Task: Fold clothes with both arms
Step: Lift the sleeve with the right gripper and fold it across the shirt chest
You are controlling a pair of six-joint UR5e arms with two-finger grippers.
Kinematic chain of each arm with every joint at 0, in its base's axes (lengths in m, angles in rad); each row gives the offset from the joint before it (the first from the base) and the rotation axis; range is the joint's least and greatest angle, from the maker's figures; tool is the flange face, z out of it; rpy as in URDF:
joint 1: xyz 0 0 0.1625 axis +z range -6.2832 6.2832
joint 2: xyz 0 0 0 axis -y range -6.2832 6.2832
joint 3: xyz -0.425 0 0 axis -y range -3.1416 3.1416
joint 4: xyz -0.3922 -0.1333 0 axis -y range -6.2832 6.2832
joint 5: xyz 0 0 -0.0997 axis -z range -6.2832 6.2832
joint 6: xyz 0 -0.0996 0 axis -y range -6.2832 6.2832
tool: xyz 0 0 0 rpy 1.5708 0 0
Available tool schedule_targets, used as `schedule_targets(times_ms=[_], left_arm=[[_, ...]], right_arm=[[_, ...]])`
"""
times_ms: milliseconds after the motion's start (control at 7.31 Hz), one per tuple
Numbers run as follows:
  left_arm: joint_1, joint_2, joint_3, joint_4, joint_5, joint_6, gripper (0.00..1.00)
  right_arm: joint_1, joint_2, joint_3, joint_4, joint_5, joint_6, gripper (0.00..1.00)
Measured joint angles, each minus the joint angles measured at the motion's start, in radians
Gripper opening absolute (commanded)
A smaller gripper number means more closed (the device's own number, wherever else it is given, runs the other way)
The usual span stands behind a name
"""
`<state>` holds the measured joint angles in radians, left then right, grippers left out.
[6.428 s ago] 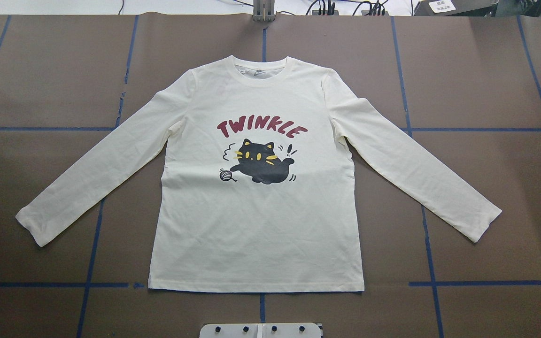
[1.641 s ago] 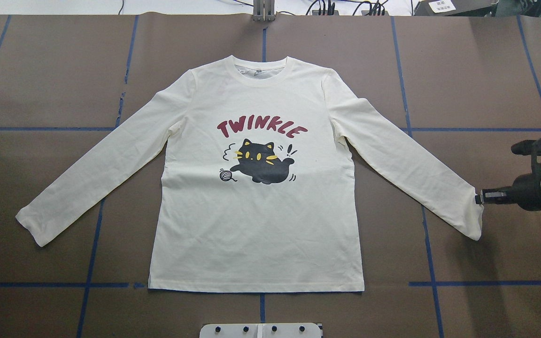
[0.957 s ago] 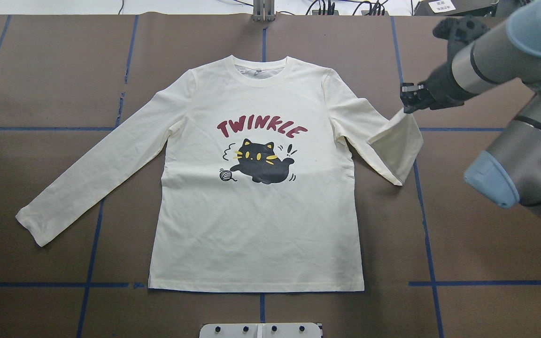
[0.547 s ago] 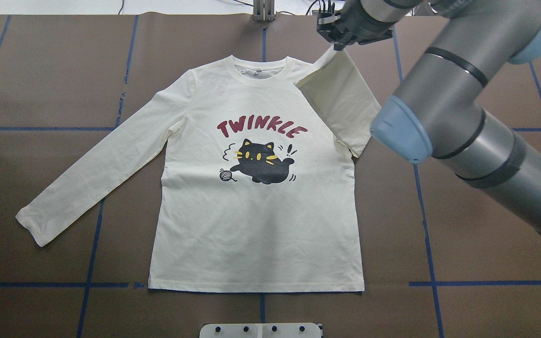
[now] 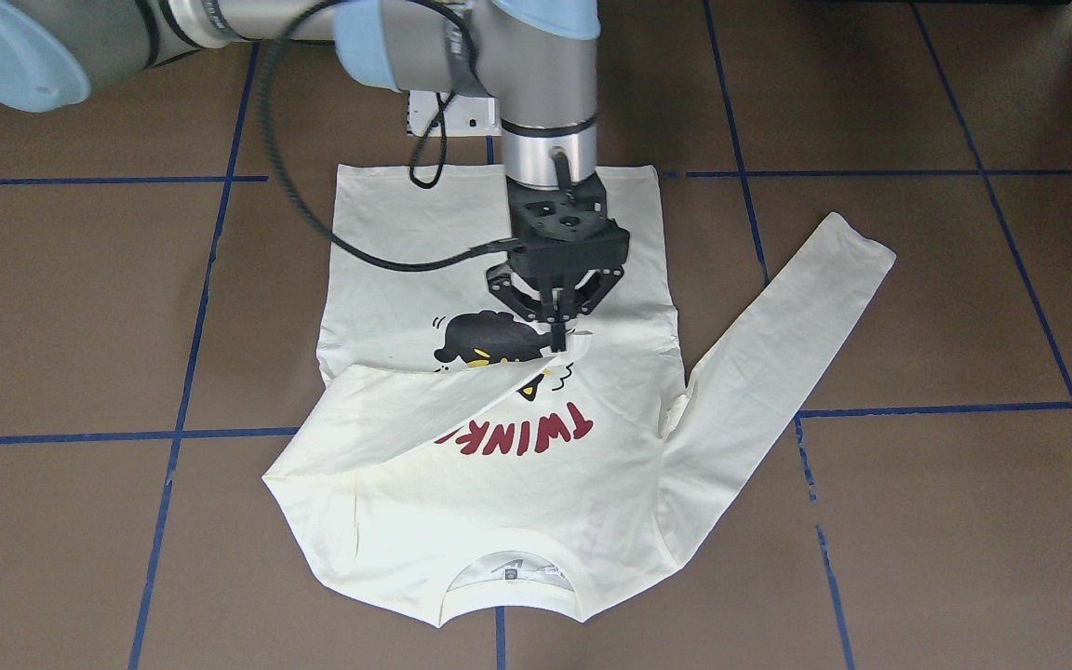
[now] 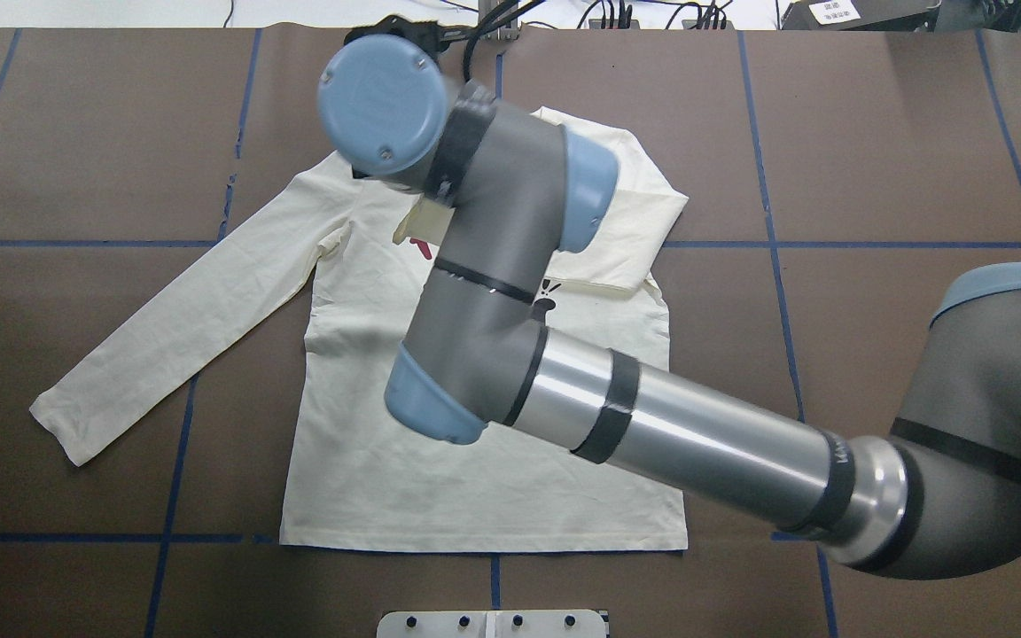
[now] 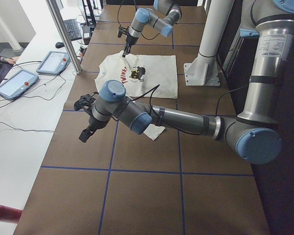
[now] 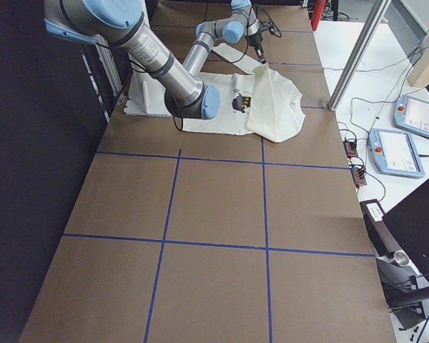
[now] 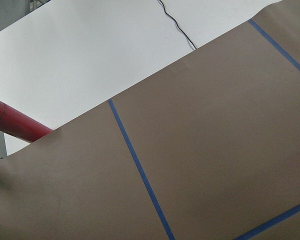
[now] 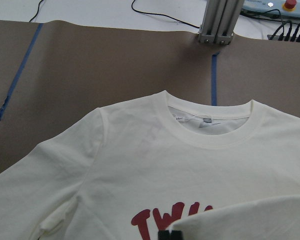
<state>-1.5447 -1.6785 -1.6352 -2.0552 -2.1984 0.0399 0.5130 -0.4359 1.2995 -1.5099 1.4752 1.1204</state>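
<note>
Cuff (image 5: 566, 348) of one sleeve (image 5: 406, 409) pinched tight in my right gripper (image 5: 556, 329), just above centre of the front-facing frame, right beside the black cat print (image 5: 485, 340). That sleeve lies doubled across the chest of the cream shirt (image 5: 517, 521), covering part of the red lettering (image 5: 550, 430). The shirt is flat on the brown table (image 5: 917, 521), mid-frame, other sleeve (image 5: 778, 344) stretched toward the upper right. My left gripper (image 7: 85, 133) hangs over bare table at the left of the side view, well apart from the shirt. Whether its fingers are spread or closed, I cannot tell.
</note>
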Motion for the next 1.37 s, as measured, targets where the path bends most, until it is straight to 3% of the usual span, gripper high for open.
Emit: schedule_targets(times_ms=[137, 274, 410, 821, 1094, 1368], left_arm=[[0.0, 0.002, 0.002, 0.001, -0.001, 0.0, 1.0], [0.0, 0.003, 0.003, 0.001, -0.001, 0.001, 1.0], [0.0, 0.003, 0.003, 0.0, -0.001, 0.001, 1.0], [0.0, 0.0, 0.006, -0.005, -0.002, -0.009, 1.0], [0.016, -0.005, -0.005, -0.035, -0.016, -0.128, 1.0], [0.135, -0.001, -0.008, -0.123, -0.04, -0.221, 1.0]], right_arm=[[-0.039, 0.063, -0.134, 0.067, -0.049, 0.039, 0.21], [-0.056, 0.102, -0.21, 0.099, -0.069, 0.074, 0.74], [-0.062, 0.136, -0.266, 0.111, -0.077, 0.112, 1.0], [-0.045, 0.203, -0.356, 0.118, -0.041, 0.169, 1.0], [0.034, 0.203, -0.357, 0.105, 0.117, 0.154, 1.0], [0.137, 0.151, -0.287, 0.023, 0.28, 0.047, 1.0]])
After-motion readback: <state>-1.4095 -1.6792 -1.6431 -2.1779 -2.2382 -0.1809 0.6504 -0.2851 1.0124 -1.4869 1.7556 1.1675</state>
